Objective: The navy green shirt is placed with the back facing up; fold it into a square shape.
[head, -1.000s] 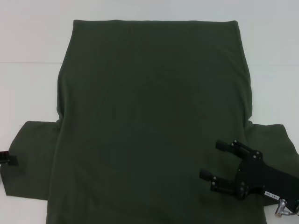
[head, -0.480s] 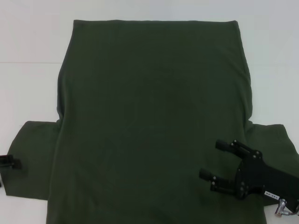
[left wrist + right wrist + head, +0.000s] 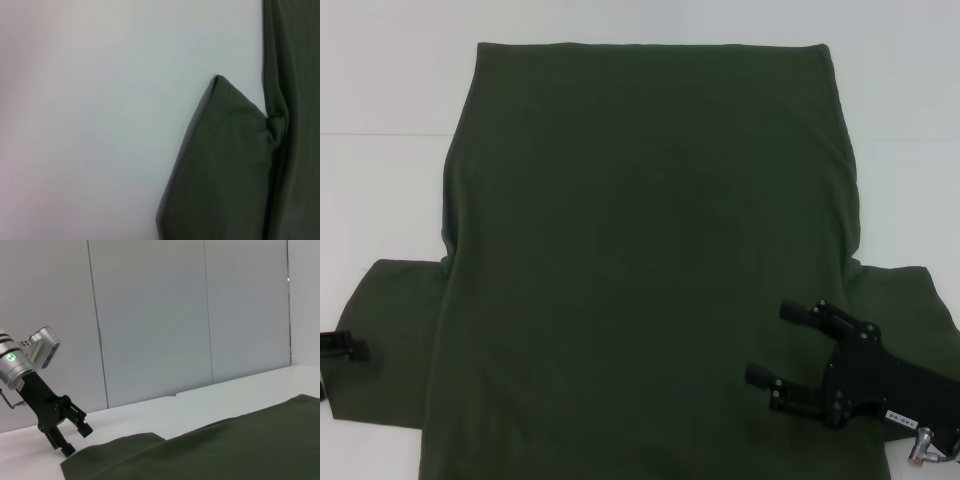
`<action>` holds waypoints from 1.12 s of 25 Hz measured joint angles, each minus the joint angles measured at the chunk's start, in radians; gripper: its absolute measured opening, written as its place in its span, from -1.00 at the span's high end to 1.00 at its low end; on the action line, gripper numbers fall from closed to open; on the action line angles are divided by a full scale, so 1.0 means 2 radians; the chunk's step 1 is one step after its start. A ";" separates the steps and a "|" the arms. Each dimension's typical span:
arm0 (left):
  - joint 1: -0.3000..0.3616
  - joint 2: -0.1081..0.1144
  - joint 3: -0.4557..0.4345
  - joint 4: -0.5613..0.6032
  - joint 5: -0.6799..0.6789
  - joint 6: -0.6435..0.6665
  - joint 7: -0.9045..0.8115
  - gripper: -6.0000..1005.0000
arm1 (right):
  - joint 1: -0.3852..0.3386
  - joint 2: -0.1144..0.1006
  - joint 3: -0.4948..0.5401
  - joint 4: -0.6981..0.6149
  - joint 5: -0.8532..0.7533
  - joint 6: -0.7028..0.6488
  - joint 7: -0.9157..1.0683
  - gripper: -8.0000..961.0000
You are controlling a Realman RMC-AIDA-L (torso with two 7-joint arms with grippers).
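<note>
The navy green shirt [image 3: 650, 250] lies spread flat on the white table, plain side up, with both short sleeves out to the sides. My right gripper [image 3: 782, 345] hovers over the shirt's near right part, next to the right sleeve [image 3: 900, 290], open with nothing between its fingers. My left gripper [image 3: 342, 345] shows only partly, at the outer edge of the left sleeve [image 3: 395, 330]. The right wrist view shows that left gripper [image 3: 75, 439] open, just above the sleeve's edge [image 3: 115, 450]. In the left wrist view the left sleeve [image 3: 225, 165] lies beside the shirt's body [image 3: 295, 75].
The white table [image 3: 380, 100] shows bare around the shirt on the left, right and far sides. Grey wall panels [image 3: 150, 315] stand behind the table in the right wrist view.
My left gripper has shifted slightly toward me at the left sleeve's edge. The right gripper has stayed where it was. The shirt has not moved.
</note>
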 joint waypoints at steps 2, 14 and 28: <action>0.000 0.000 0.000 0.000 0.000 -0.001 0.000 -0.86 | 0.000 0.000 0.000 0.000 0.000 -0.001 0.000 -0.97; -0.002 -0.001 0.001 -0.009 0.000 -0.006 0.002 -0.86 | 0.000 0.000 0.000 0.000 0.000 -0.002 0.000 -0.97; -0.011 0.000 0.001 -0.025 -0.004 -0.006 0.004 -0.86 | 0.000 0.000 0.000 0.000 0.000 -0.005 0.000 -0.97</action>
